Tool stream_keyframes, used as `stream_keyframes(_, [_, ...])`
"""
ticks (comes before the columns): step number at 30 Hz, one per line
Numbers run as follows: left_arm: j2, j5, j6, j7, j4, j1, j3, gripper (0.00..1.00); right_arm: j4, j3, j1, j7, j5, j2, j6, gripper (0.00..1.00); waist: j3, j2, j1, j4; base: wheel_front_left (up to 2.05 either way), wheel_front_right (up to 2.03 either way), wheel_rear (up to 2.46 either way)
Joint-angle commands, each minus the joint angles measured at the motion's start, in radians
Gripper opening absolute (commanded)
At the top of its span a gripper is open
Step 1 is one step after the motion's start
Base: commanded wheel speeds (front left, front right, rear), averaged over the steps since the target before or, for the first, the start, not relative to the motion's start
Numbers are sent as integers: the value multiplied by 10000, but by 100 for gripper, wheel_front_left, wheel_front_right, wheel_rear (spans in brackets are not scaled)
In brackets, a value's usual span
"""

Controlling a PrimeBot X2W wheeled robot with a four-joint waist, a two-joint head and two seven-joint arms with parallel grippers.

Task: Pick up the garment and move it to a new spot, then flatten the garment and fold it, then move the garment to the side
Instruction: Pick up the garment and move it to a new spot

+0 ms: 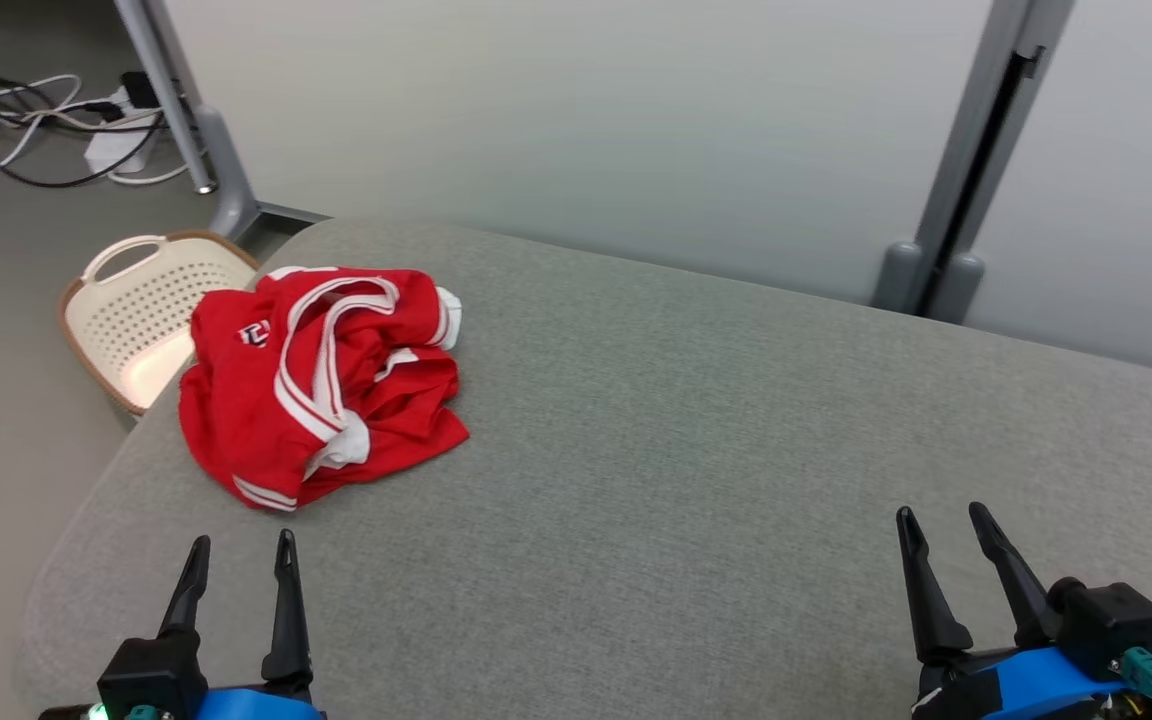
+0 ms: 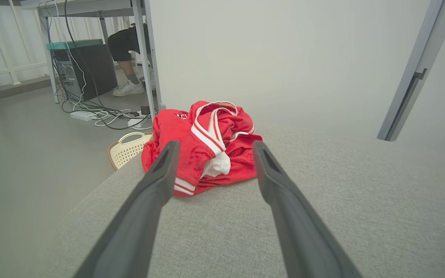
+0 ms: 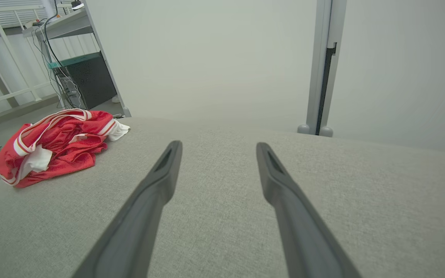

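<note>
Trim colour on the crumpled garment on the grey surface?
White bands with a thin red line, on the crumpled red fabric garment. Best in the head view.

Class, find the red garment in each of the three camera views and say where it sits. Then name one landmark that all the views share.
Head view: garment at upper left, on the table's far left corner.
Left wrist view: garment near the centre, slightly left.
Right wrist view: garment at far left, middle height.
Shared landmark: the grey post behind the table, right of the garment in every view.
</note>
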Motion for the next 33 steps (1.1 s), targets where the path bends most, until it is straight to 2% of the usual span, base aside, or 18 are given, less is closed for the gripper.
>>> stream_keyframes(1, [76,36,82,29,-85,142,53,100,32,-3,80,-75,67,-38,5,100,-74,0,0,615,0,0,0])
stream_keyframes(8, [207,-61,250,114,-404,384,172,100,121,65,39,-69,119,-40,5,100,-76,0,0,1428,0,0,0])
stream_keyframes(14, [187,-74,372,134,-618,495,152,100,127,92,-55,-64,107,-40,5,100,60,0,0,1799,0,0,0])
stream_keyframes(25, [143,-229,482,118,-666,390,211,100,185,152,-195,-62,130,-40,5,100,272,0,0,1648,0,0,0])
stream_keyframes(28, [102,-443,300,175,-725,96,273,100,180,113,-228,-55,112,-38,5,100,338,0,0,1558,0,0,0])
stream_keyframes(33, [451,-930,-94,886,-511,-832,525,100,56,129,-383,-9,58,-38,5,100,576,0,0,1345,0,0,0])
